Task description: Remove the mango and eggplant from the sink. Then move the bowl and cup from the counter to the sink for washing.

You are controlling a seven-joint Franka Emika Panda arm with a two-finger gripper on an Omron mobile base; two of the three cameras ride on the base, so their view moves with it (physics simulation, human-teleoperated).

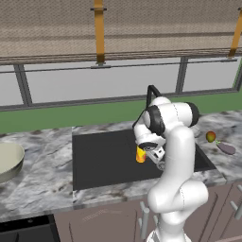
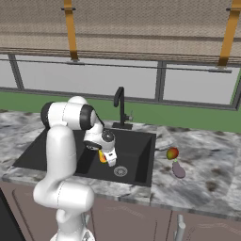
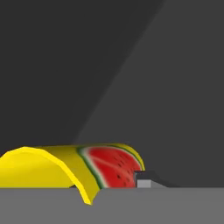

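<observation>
Cup (image 1: 140,154) at centre of the left base view, low over the dark sink (image 1: 104,160), directly at the gripper (image 1: 152,154) and on its left in that picture; in the right base view, a yellow patch (image 2: 102,156) just left of the gripper (image 2: 109,157), above the drain (image 2: 120,171). In the hand view, cup (image 3: 70,168) lying across the lower left, long axis roughly crosswise to the fingers, watermelon print facing the camera, one fingertip (image 3: 146,178) just beside its right end. Jaws wide apart; whether pads press the cup yet: cannot tell. Judged as the gripper closing on the cup to pick it up.

Mango (image 1: 211,137) and eggplant (image 1: 227,149) on the counter (image 1: 47,175) at right, out of the sink. Bowl (image 1: 8,160) at left edge, on the counter, well apart from the gripper.
</observation>
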